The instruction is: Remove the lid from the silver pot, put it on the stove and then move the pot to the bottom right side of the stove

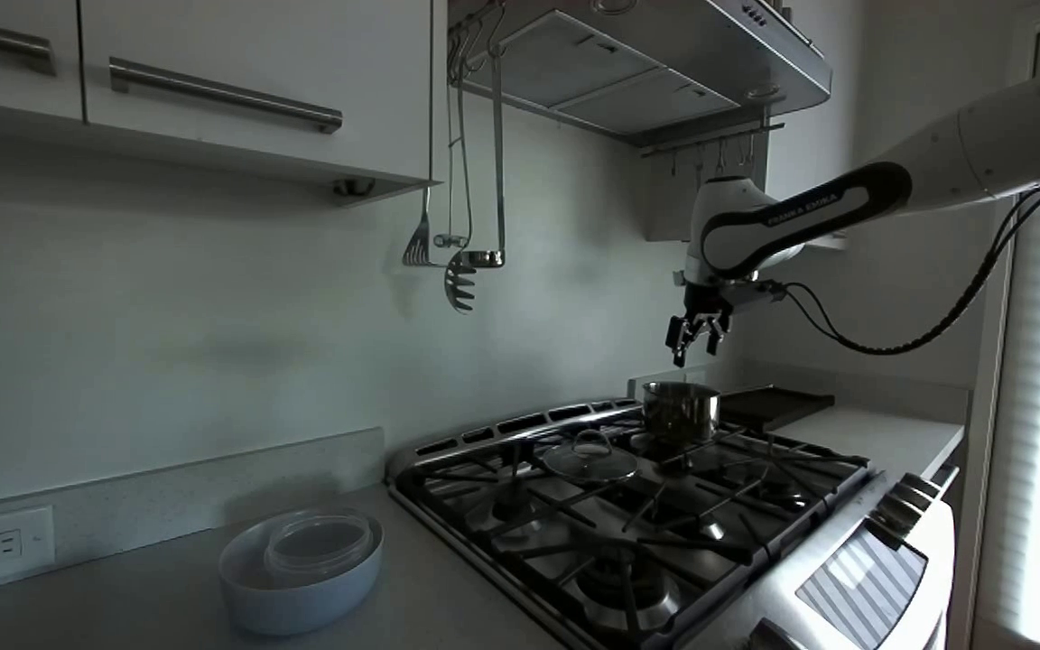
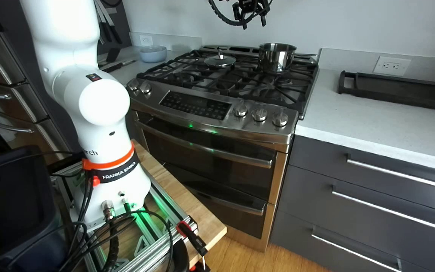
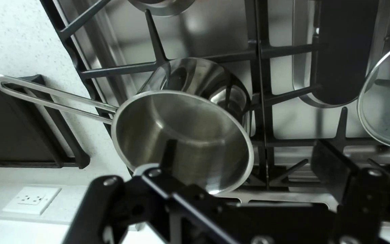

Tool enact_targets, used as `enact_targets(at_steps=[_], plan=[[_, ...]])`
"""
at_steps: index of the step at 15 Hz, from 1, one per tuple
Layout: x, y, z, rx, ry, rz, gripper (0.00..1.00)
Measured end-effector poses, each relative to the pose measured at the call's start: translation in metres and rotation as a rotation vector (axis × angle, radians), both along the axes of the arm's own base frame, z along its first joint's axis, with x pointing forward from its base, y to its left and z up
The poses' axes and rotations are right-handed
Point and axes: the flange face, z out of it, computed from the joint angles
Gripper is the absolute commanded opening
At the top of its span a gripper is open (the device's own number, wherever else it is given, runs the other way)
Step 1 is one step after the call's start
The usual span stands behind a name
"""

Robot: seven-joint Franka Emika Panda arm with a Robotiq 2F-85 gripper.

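On the left in an exterior view, a pale bowl (image 2: 153, 55) sits beside the stove (image 2: 249, 121)! Next, the lid (image 2: 220, 61), resting on it toward the back! Over to the fingers (image 2: 264, 21), hanging well above, spread wide apart! And there's the silver pot (image 2: 275, 59), upright, uncovered, back right!

White rounded arm (image 2: 89, 85), orange ring (image 2: 112, 162), black FRANKA EMIKA band (image 2: 119, 171); black hand (image 1: 696, 352), silver screws (image 3: 110, 181); ribbed black cable (image 1: 881, 349).
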Motion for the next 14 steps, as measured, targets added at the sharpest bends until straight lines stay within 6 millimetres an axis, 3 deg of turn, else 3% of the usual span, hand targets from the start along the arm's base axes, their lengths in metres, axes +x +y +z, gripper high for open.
enact_targets(at_steps=[5, 10, 14], plan=[[0.002, -0.004, -0.002, 0.007, -0.002, -0.029, 1.00], [0.019, -0.045, -0.015, 0.033, -0.012, -0.180, 1.00], [0.030, -0.068, -0.037, 0.064, -0.004, -0.332, 1.00]])
